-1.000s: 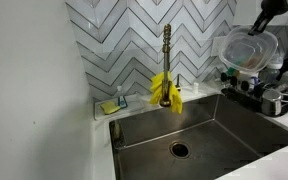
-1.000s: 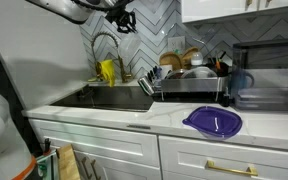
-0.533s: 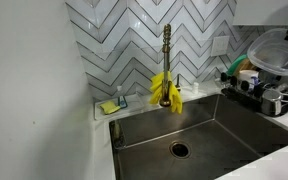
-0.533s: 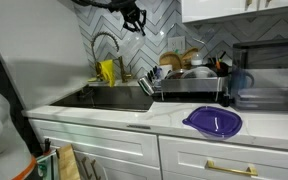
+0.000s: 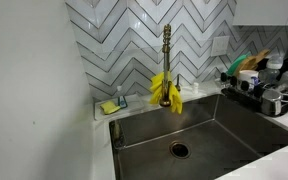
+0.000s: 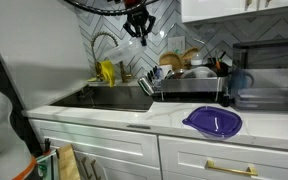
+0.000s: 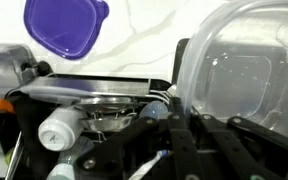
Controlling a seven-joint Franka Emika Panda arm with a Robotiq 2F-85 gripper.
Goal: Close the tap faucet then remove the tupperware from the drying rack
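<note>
The claw point(image 6: 139, 28) has moved sideways, farther from the tap point(image 6: 104, 45) and closer to the space above the rack point(image 6: 189, 84), carrying the tupperware point(image 7: 246, 70) with it. In the exterior view facing the tap, the tupperware hung at the upper corner a second ago and has since slid out of frame.

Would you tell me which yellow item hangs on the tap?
The gloves, draped over the tap faucet; the sponge sits on the ledge instead.
</note>
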